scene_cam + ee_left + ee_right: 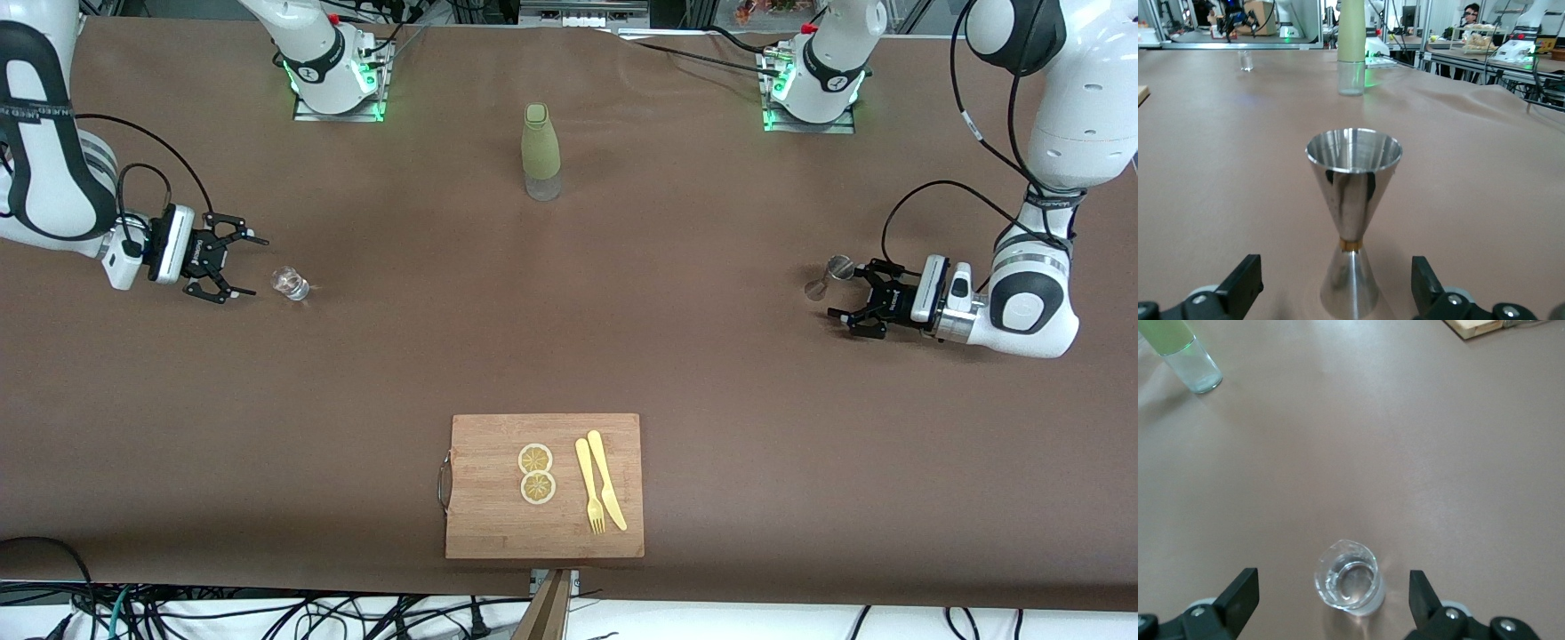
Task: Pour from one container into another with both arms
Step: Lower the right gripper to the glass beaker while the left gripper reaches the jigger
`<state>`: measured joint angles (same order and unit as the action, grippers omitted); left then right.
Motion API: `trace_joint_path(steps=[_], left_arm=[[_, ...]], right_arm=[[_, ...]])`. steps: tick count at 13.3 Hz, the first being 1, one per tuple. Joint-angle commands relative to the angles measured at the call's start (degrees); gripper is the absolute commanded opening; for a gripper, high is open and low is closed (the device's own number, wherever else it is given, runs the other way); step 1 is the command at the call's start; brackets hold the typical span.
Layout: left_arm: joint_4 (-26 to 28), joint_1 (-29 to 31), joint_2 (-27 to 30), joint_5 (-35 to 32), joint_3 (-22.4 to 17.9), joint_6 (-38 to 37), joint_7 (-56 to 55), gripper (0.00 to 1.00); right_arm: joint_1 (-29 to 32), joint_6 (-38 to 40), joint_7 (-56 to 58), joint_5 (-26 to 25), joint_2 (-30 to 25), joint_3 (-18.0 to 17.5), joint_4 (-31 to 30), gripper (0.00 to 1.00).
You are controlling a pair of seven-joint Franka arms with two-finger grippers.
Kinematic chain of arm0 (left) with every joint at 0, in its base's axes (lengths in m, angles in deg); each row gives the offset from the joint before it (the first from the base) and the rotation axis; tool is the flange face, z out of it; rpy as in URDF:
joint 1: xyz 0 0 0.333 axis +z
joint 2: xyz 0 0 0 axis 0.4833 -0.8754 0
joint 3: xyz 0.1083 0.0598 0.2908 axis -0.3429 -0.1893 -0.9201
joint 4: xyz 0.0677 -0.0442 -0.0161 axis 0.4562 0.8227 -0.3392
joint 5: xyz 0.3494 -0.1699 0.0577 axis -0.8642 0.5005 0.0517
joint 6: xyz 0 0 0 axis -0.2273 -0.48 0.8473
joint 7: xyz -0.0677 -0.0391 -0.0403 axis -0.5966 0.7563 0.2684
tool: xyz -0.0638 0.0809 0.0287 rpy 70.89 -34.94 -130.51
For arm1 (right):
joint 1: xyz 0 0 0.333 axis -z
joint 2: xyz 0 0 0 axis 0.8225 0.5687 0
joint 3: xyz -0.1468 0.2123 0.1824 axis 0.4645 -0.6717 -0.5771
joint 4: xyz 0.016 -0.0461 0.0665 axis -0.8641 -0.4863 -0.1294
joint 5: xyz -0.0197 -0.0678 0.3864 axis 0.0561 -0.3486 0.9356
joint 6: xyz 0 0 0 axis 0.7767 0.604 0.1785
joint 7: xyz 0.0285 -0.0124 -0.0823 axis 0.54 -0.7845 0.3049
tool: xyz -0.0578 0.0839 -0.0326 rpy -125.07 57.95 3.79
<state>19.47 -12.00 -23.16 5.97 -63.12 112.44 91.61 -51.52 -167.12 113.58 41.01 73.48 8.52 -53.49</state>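
Observation:
The silvery jigger (829,276) stands upright on the table near the left arm's end. My left gripper (853,292) is low at the table, open, right at the jigger. In the left wrist view the jigger (1353,200) rises between the two black fingers (1245,285), touching neither. Near the right arm's end the tiny clear glass cup (290,283) stands on the table. My right gripper (238,267) is open beside it. From the right wrist the glass cup (1348,577) lies between the spread fingers (1426,595), apart from both.
A tall olive-green bottle (540,151) stands mid-table near the robots' bases. A wooden cutting board (480,524) with two lemon slices (536,473), a yellow fork (589,484) and knife (607,480) lies near the front camera's edge.

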Motion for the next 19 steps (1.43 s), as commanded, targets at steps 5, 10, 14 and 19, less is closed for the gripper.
trace_joint_path(steps=[5,10,14,19], left_arm=[[1.2,-0.6,0.0,0.9,-0.6,-1.4,9.3,0.48],[2.0,-0.2,-0.2,0.9,-0.6,-1.8,10.6,0.31],[2.7,-0.1,-0.3,1.0,-0.9,-1.8,10.5,0.23],[2.7,0.1,-0.4,0.9,-1.0,-1.8,10.5,0.11]], right_arm=[[0.7,0.4,14.1,11.1,4.1,0.4,0.1,1.00],[0.8,4.3,19.8,14.2,8.9,2.3,0.1,1.00],[0.9,7.2,23.0,15.1,10.2,3.2,0.0,1.00],[1.5,11.2,28.5,18.0,13.4,4.0,0.1,1.00]])
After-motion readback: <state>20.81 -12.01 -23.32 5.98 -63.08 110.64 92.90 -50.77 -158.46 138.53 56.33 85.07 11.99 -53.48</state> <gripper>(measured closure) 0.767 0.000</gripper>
